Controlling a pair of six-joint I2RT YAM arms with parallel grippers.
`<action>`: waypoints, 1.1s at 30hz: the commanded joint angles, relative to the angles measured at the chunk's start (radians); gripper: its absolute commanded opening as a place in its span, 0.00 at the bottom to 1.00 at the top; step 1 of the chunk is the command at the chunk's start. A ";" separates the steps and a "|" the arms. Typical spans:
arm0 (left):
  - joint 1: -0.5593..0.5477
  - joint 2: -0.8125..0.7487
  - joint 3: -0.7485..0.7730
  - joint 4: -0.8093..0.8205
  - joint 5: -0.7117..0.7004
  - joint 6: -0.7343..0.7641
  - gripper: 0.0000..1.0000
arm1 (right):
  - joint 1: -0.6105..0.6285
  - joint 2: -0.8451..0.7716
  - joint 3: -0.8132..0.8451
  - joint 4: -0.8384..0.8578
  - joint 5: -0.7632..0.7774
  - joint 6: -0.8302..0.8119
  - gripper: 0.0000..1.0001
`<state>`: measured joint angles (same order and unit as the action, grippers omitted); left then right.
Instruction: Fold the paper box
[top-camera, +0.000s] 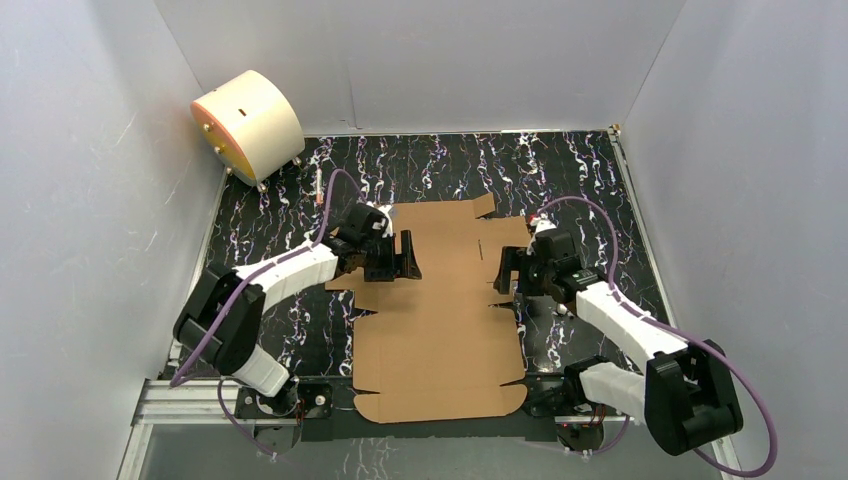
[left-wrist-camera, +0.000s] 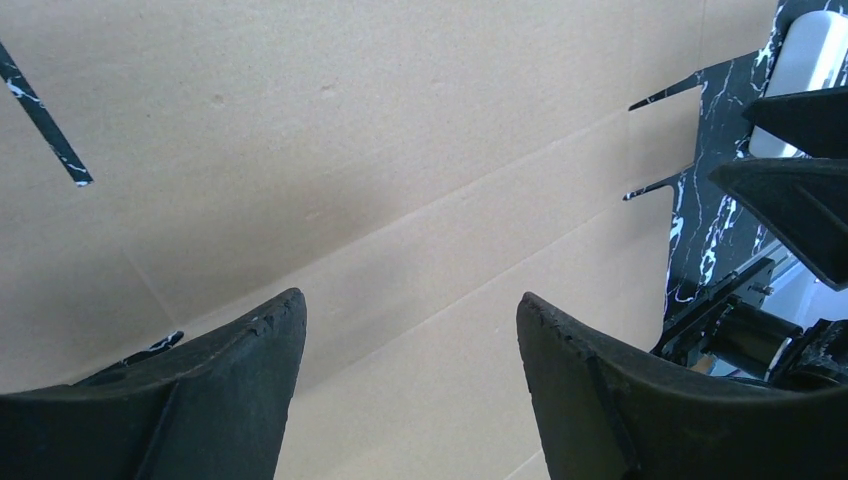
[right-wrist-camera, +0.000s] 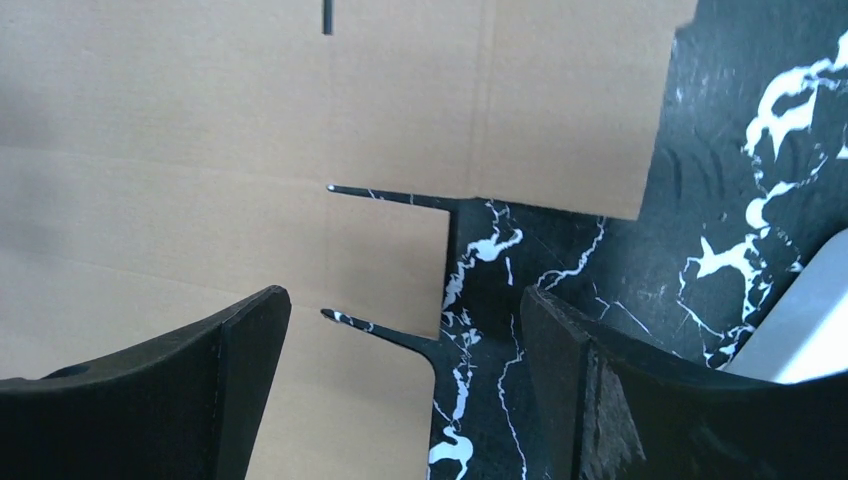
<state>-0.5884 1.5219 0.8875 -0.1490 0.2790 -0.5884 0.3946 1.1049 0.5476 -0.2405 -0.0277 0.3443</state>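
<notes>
The paper box (top-camera: 440, 310) is a flat brown die-cut cardboard sheet lying on the black marbled table, running from mid-table to the near edge. My left gripper (top-camera: 405, 256) is open and empty, low over the sheet's left edge. In the left wrist view the cardboard (left-wrist-camera: 400, 180) with its creases fills the frame between the open fingers (left-wrist-camera: 230, 390). My right gripper (top-camera: 507, 270) is open and empty at the sheet's right edge. In the right wrist view its fingers (right-wrist-camera: 590, 390) straddle the slit edge of the cardboard (right-wrist-camera: 250, 150).
A cream cylindrical drum with an orange face (top-camera: 247, 124) stands at the far left corner. Grey walls close in the table (top-camera: 570, 170) on three sides. A small orange-tipped stick (top-camera: 318, 186) lies near the drum.
</notes>
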 joint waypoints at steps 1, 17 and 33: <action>-0.008 0.033 0.034 0.036 0.036 -0.002 0.75 | -0.069 -0.022 -0.039 0.051 -0.142 0.019 0.92; -0.009 0.135 -0.012 0.080 0.031 -0.007 0.75 | -0.166 0.089 -0.148 0.230 -0.323 0.046 0.68; -0.010 0.170 -0.058 0.120 0.042 -0.042 0.74 | -0.166 0.027 -0.063 0.162 -0.466 0.067 0.50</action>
<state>-0.5900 1.6482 0.8639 -0.0177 0.3065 -0.6250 0.2138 1.1664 0.4232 -0.0391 -0.3870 0.3943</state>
